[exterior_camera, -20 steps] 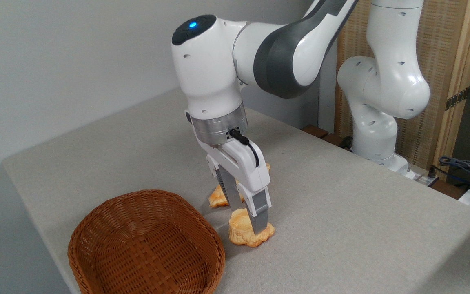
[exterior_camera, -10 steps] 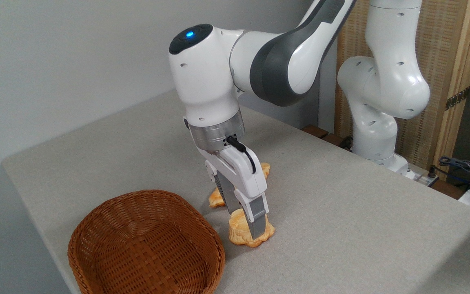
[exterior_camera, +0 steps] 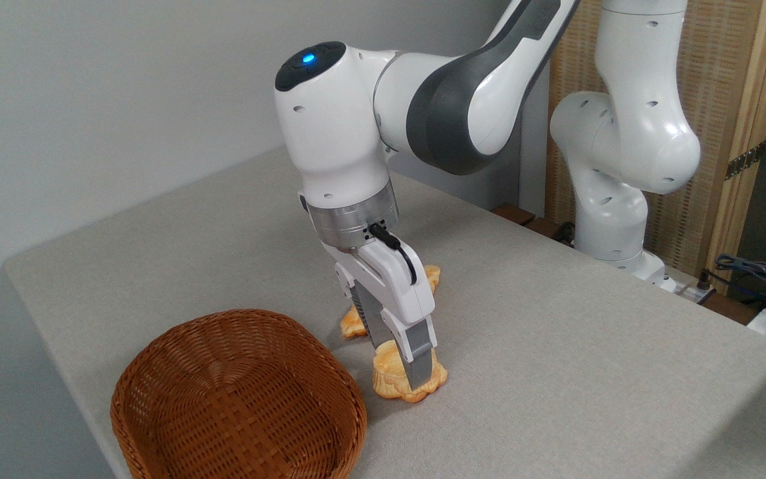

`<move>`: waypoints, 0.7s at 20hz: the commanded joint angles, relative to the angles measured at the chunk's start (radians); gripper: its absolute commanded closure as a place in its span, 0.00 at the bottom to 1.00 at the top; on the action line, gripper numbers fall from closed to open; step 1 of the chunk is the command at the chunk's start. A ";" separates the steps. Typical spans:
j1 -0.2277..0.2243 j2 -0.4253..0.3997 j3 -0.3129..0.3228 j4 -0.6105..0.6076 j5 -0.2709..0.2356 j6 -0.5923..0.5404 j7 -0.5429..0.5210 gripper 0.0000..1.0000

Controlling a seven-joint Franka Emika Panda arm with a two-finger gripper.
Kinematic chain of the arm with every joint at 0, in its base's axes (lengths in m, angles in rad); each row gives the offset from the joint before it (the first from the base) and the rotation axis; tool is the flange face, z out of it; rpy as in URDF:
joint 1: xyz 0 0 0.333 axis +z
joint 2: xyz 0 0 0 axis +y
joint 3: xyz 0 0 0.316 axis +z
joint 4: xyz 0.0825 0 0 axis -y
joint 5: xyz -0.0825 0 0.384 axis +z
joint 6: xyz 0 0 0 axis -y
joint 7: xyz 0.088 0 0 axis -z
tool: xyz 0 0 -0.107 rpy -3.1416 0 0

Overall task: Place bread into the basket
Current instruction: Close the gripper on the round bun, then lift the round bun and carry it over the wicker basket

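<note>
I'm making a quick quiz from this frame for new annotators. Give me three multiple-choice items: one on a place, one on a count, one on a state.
1. Where is the bun relative to the basket?
A. inside it
B. on the table, right of it
C. left of it

2. How many bread pieces show?
A. two
B. four
C. none

3. What is in the basket?
A. a bun
B. a cloth
C. nothing

Answers: 1 B, the bun sits on the table beside the rim. 2 A, the bun plus a flatter bread behind the gripper. 3 C, only bare weave shows inside.
</note>
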 commanded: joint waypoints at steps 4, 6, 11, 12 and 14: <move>-0.008 -0.008 0.006 -0.006 0.016 0.012 0.008 0.44; -0.008 -0.013 0.006 -0.003 0.015 0.002 0.008 0.44; -0.003 -0.068 0.009 0.026 0.013 -0.077 0.034 0.43; -0.003 -0.076 0.009 0.038 0.004 -0.089 0.034 0.43; -0.005 -0.084 0.005 0.066 -0.005 -0.091 0.032 0.40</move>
